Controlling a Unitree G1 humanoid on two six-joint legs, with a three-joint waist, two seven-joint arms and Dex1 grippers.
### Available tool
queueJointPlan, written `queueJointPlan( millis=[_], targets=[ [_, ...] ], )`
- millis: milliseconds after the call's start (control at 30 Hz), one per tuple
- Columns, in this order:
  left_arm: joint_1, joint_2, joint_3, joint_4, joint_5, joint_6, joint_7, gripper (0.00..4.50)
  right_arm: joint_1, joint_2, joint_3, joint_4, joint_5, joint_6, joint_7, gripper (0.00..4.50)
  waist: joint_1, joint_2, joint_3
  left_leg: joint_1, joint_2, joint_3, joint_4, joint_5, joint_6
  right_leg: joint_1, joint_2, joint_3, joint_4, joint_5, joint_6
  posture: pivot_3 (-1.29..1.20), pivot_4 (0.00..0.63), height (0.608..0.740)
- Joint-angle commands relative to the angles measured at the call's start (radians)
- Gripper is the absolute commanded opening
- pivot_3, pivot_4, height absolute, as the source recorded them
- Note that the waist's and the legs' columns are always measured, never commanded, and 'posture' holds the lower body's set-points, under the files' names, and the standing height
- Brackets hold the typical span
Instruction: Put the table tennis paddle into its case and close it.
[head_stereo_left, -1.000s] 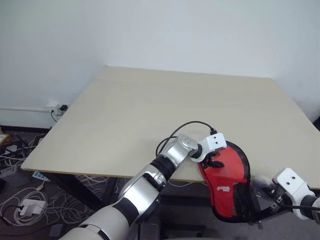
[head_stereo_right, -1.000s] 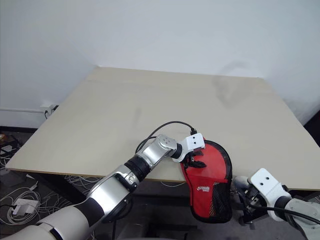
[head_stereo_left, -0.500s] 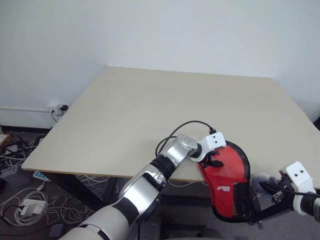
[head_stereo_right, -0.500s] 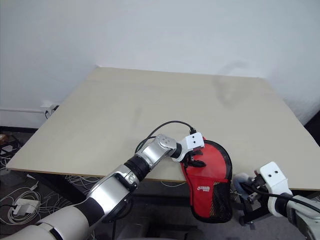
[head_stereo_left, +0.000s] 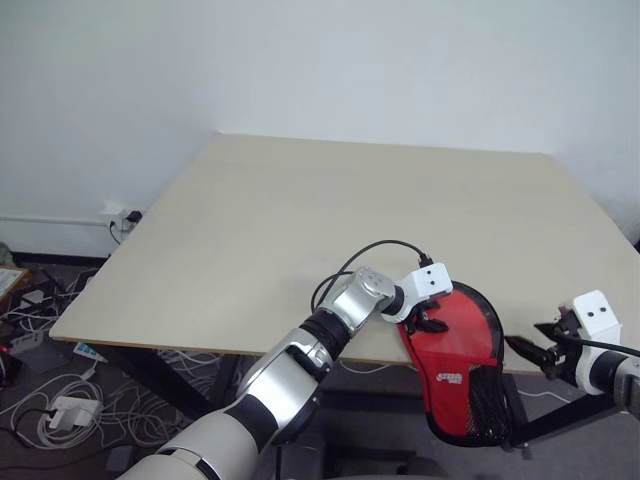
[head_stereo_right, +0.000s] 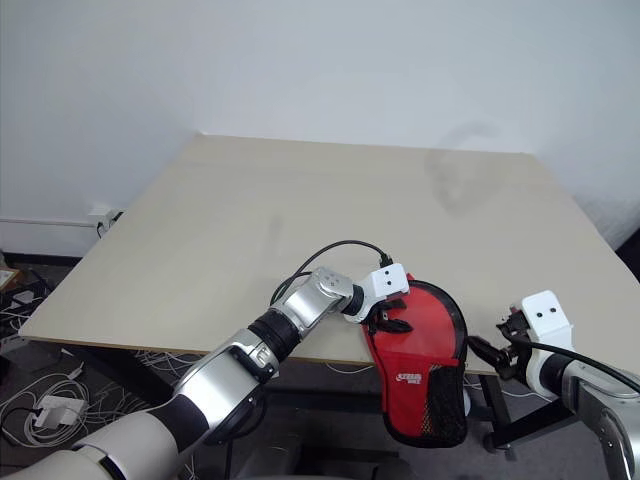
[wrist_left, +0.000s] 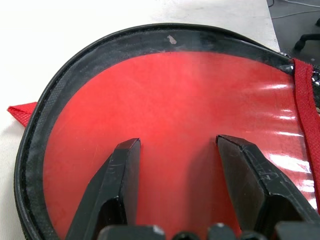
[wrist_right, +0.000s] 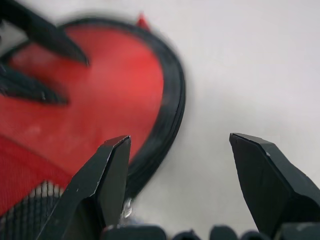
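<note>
The red case (head_stereo_left: 455, 345) with black zipper edging lies at the table's (head_stereo_left: 300, 220) front edge. Its round end rests on the top, and its mesh-patched end (head_stereo_left: 485, 400) hangs over the edge. My left gripper (head_stereo_left: 428, 322) rests on the round end with its fingers (wrist_left: 125, 165) spread flat on the red fabric (wrist_left: 190, 100) and nothing between them. At table-edge height, just right of the case, my right gripper (head_stereo_left: 525, 348) is open and empty. Its view looks across the case's black rim (wrist_right: 170, 110). The paddle is hidden.
The table's left and front edges drop to a floor strewn with cables and power strips (head_stereo_left: 50, 410). A black frame (head_stereo_left: 560, 420) stands under the table's front right. A white wall closes off the back.
My right gripper has risen from below the table edge, beside the case's hanging end, up to table-edge height, and it has opened. The left gripper and the case have kept still.
</note>
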Motion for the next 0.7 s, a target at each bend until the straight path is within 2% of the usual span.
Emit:
queueJointPlan(
  millis=[33,233,400,700],
  targets=[
    [-0.016,-0.067,-0.014,0.036,0.022,0.027,0.011,2.54,0.040,-0.071,-0.061,-0.019,0.037,0.029,0.074,3.42,0.000,0.001,0.000,0.000,0.000,0.000,0.000,0.000,0.000,0.000,0.000,0.000,0.000,0.000,0.000,0.00,0.000,0.715],
    [-0.008,-0.066,-0.020,0.029,0.027,0.017,0.017,2.54,0.227,-0.150,-0.131,-0.019,0.023,-0.066,0.221,3.42,0.000,-0.001,0.001,0.000,0.000,0.000,0.000,0.000,0.001,0.000,0.000,0.000,0.000,0.000,0.000,0.00,0.000,0.715],
    [-0.002,-0.062,-0.025,0.024,0.030,0.018,0.015,2.54,0.347,-0.158,-0.076,-0.006,-0.055,-0.178,0.249,3.42,0.000,-0.001,0.001,0.000,0.000,0.000,0.001,0.000,0.001,0.000,0.000,0.000,0.000,0.000,0.000,0.00,0.000,0.715],
    [0.004,-0.050,-0.033,0.005,0.030,0.022,-0.003,2.54,0.311,-0.074,0.101,0.105,-0.173,-0.329,0.181,3.42,0.000,0.002,0.002,0.000,0.000,0.000,0.000,0.000,0.000,0.000,0.000,0.000,0.000,0.000,0.001,0.00,0.000,0.715]
  ],
)
